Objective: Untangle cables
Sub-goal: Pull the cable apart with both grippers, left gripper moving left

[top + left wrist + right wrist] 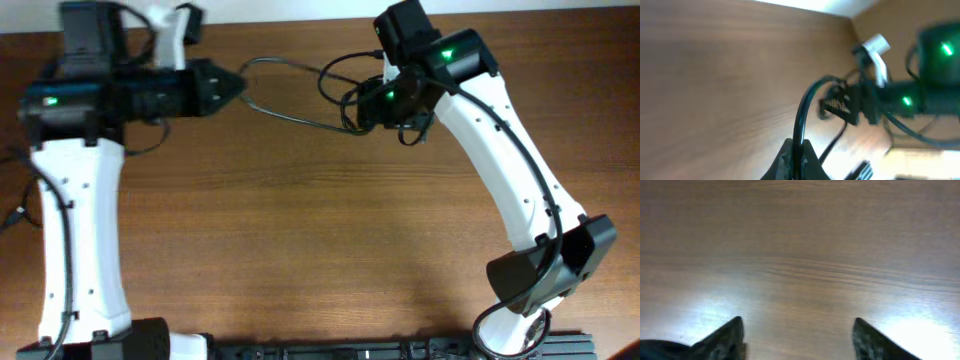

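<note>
Thin black cables (296,68) loop across the far side of the table between the two arms. My left gripper (238,87) is shut on one cable strand; in the left wrist view that strand (803,112) rises from between the closed jaws (797,150) toward the right arm. My right gripper (358,106) hovers at the right end of the loops. In the right wrist view its jaws (797,325) are wide open with only bare wood between them. A bit of black cable shows at the lower left corner of that view.
The wooden table (300,230) spans the overhead view. The right arm's black head with green lights (920,95) faces the left wrist camera. A white wall edge runs along the far side. A black rail (340,350) lies along the front edge.
</note>
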`<state>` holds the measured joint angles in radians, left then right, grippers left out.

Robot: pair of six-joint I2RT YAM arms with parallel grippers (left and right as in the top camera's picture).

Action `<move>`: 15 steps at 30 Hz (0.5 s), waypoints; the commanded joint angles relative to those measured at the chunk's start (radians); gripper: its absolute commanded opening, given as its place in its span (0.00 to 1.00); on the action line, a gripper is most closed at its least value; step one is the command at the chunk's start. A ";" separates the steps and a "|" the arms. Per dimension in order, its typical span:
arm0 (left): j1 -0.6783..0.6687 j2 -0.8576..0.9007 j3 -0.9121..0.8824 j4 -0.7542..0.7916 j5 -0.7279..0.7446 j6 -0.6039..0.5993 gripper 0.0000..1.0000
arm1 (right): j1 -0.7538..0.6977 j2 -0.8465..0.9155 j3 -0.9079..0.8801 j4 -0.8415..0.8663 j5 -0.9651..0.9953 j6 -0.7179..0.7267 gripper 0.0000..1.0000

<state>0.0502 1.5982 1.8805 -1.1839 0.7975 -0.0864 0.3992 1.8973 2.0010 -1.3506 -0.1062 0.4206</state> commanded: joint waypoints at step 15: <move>0.084 -0.049 0.028 0.013 0.411 0.261 0.00 | -0.092 -0.205 0.101 -0.040 -0.329 -0.208 0.98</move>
<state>0.1806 1.5723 1.8877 -1.1790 1.0458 0.0792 0.3016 1.6798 2.0979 -1.3972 -0.2523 0.3145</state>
